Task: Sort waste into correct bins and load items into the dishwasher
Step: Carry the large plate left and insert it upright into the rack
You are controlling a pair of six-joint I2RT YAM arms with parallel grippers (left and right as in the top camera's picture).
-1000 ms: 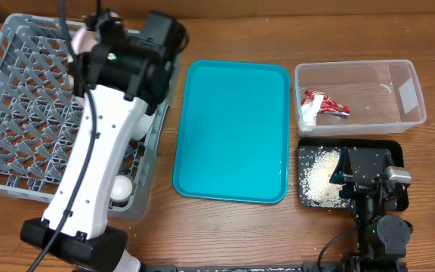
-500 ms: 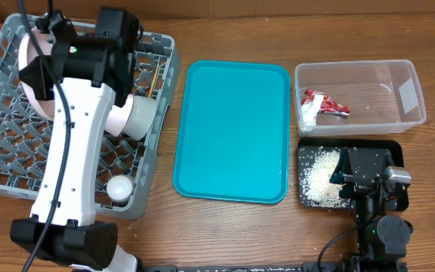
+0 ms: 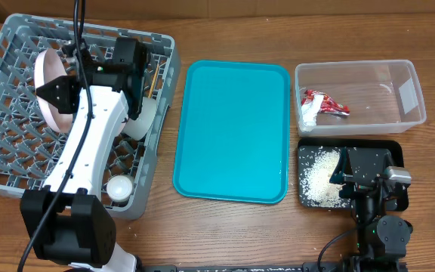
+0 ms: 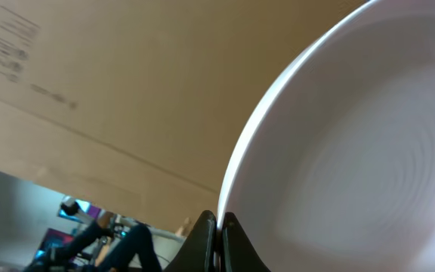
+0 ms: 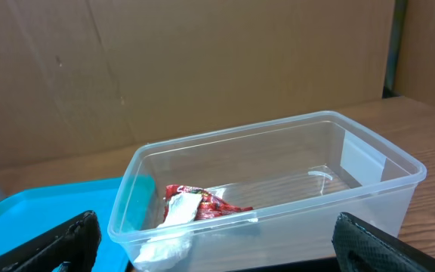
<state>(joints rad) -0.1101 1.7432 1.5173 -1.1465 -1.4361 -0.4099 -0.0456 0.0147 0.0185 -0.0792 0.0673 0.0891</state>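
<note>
Noted plate (image 4: 353,151) clamped by its rim in left gripper (image 4: 219,221), on edge above far-left rack (image 3: 6,68). Narrow hold: it could have twisted, missed tines, knocked cup (image 3: 143,117). Near right, right gripper (image 5: 217,240) sat spread, empty.

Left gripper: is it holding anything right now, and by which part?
Yes. The left gripper is shut on a plate, pinching its rim, over the dish rack.

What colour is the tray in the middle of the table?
Teal, plain with no pattern; the tray shows best in the overhead view.
</note>
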